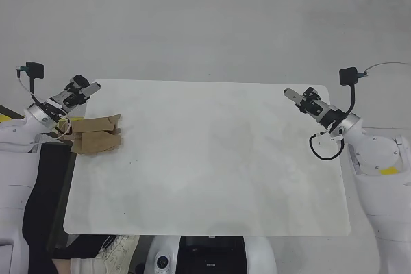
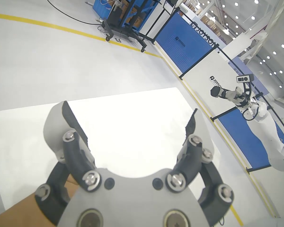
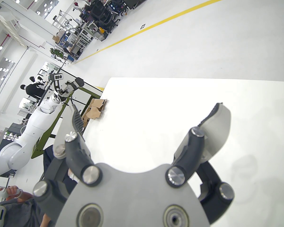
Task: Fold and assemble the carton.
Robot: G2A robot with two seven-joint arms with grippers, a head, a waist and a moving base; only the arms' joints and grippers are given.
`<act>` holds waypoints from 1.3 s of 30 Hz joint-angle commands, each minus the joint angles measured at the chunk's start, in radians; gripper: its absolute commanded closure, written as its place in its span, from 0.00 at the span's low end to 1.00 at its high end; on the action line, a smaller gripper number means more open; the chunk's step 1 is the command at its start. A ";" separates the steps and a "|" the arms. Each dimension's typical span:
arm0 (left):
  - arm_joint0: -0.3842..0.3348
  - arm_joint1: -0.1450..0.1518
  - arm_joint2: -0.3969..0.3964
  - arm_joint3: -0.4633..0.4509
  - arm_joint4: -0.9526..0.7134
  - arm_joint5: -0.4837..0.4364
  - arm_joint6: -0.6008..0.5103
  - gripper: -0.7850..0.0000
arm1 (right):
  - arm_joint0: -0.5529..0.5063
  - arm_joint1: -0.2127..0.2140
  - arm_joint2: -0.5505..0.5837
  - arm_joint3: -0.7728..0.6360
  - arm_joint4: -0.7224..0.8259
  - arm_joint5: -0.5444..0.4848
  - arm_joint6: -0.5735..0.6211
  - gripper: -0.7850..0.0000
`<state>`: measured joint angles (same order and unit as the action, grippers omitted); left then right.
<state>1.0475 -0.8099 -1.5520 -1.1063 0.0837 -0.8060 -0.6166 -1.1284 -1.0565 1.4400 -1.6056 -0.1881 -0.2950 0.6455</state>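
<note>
Brown carton [image 1: 96,133] at table [image 1: 212,171] edge, near spread left fingers [image 2: 54,124], untouched.

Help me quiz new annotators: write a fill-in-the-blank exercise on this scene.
1. The left gripper and the right gripper are both ____.
2. The carton lies closest to the ____ gripper.
3. The table is coloured ____.
Missing words: open; left; white.
</note>
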 commanded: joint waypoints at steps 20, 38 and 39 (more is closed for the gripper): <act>-0.145 0.048 -0.104 0.322 -0.378 0.326 -0.478 0.00 | 0.000 0.000 0.000 0.000 0.000 0.000 0.000 0.00; -0.307 0.062 -0.004 0.553 -0.007 0.397 -0.271 0.00 | 0.000 0.000 0.000 0.000 0.000 0.000 0.000 0.00; -0.316 0.061 0.004 0.565 0.008 0.405 -0.255 0.00 | 0.000 0.000 0.000 0.000 0.000 0.000 0.000 0.00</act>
<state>0.7419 -0.7473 -1.5570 -0.5562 0.0739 -0.4108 -0.8914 -1.1284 -1.0565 1.4400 -1.6056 -0.1881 -0.2950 0.6455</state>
